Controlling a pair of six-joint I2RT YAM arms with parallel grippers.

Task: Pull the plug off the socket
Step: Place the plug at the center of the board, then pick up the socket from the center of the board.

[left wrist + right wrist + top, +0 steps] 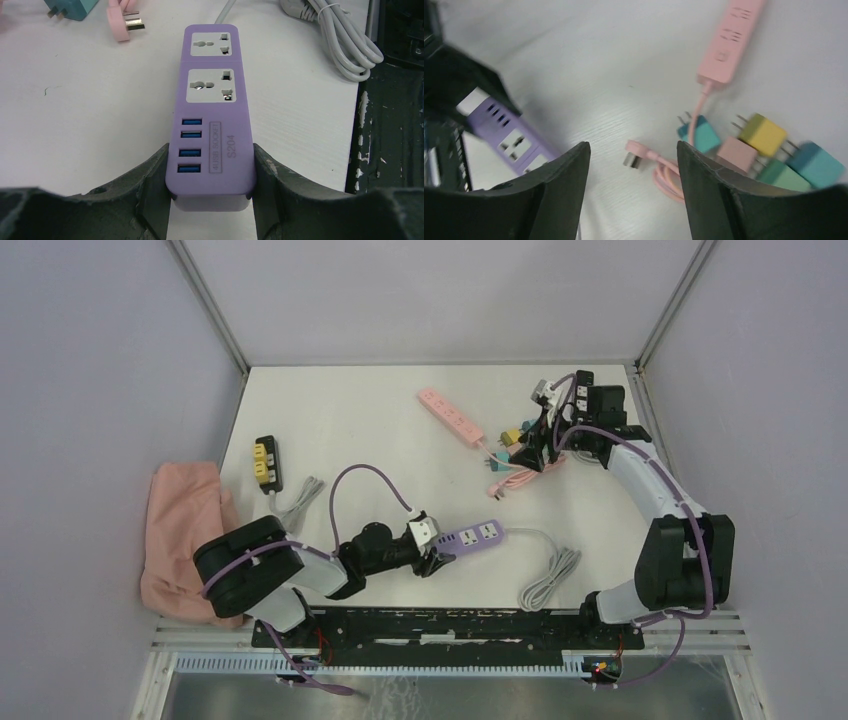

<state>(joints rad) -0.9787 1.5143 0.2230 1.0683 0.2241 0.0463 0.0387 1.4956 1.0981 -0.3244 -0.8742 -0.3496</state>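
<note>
On the white table [380,440], left hand [210,170] clamps purple strip [212,95]; wrist view reveals USB ports [191,145].

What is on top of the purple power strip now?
Nothing is plugged into the purple power strip: both sockets and four USB ports sit empty. The left pincer clamps its sides at the near end. Its underside is hidden.

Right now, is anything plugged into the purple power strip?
No: the purple power strip is empty. Both sockets and four USB ports sit bare; the left gripper clamps its end.
</note>
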